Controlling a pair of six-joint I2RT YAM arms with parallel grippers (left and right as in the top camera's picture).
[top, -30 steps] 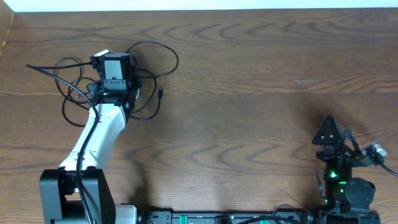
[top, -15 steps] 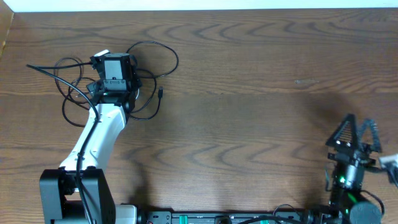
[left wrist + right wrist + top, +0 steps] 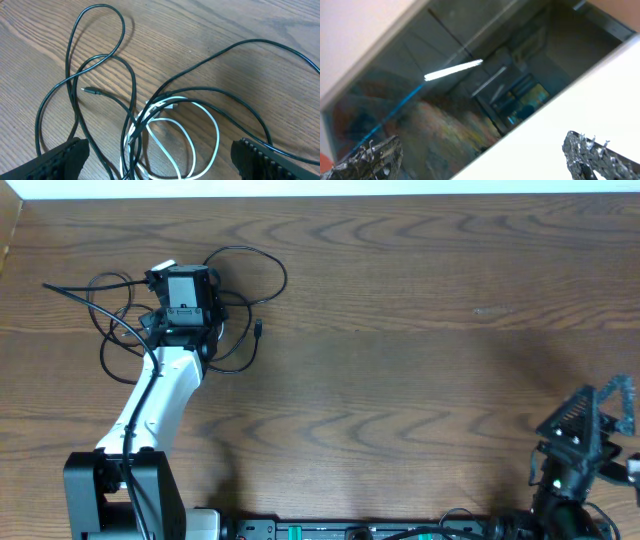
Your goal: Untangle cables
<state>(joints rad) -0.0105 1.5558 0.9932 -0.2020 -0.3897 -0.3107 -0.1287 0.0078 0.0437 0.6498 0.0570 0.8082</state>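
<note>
Wood-grain bench (image 3: 400,330) fills my overhead view, with all the work bunched at its far left corner. The black cable (image 3: 285,280) sprawls there in several loose loops around the end of my left arm. Its small plug (image 3: 258,330) lies on the bare wood just right of the heap.

From the left wrist I look down on the knot. The black cable crosses itself several times, and the white cable (image 3: 218,137) is coiled in a rough loop, threaded among the black strands near the middle of the frame. Another plug end (image 3: 90,91) lies to the left of the tangle. The left gripper (image 3: 157,145) is spread wide, its fingertips (image 3: 70,152) low at either side of the picture. It straddles the tangle and pinches nothing. I cannot tell whether the tips touch the wood.

The right gripper (image 3: 592,412) sits at the near right corner, well apart from the cables. It is spread wide too and holds nothing. Its wrist camera points off the bench at a blurred room with a bright light strip (image 3: 452,70).
</note>
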